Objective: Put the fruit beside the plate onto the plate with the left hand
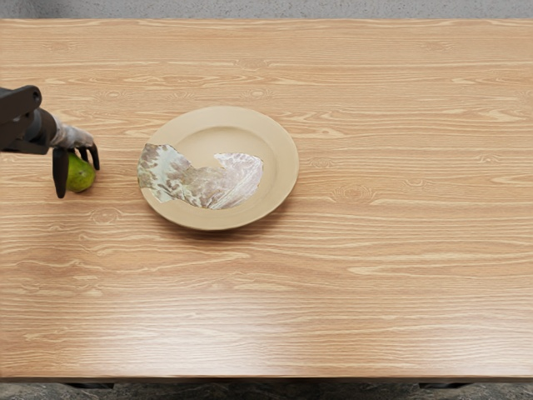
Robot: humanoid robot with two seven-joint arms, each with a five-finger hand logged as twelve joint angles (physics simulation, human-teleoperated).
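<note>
Left hand (72, 147) on the small green fruit (82, 175)!
Your fingers (60, 173) clamp it, just left of the tan round plate (279, 142).

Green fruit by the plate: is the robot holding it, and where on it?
It looks so: the left hand wraps its fingers around the green fruit from above, on its left and upper right sides, beside the plate.

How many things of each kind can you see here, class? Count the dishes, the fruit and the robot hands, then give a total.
Plates: 1, the tan plate
Fruit: 1, the green fruit on the table left of the plate
Robot hands: 1, the left hand, fingers around the fruit
Total: 3
</note>
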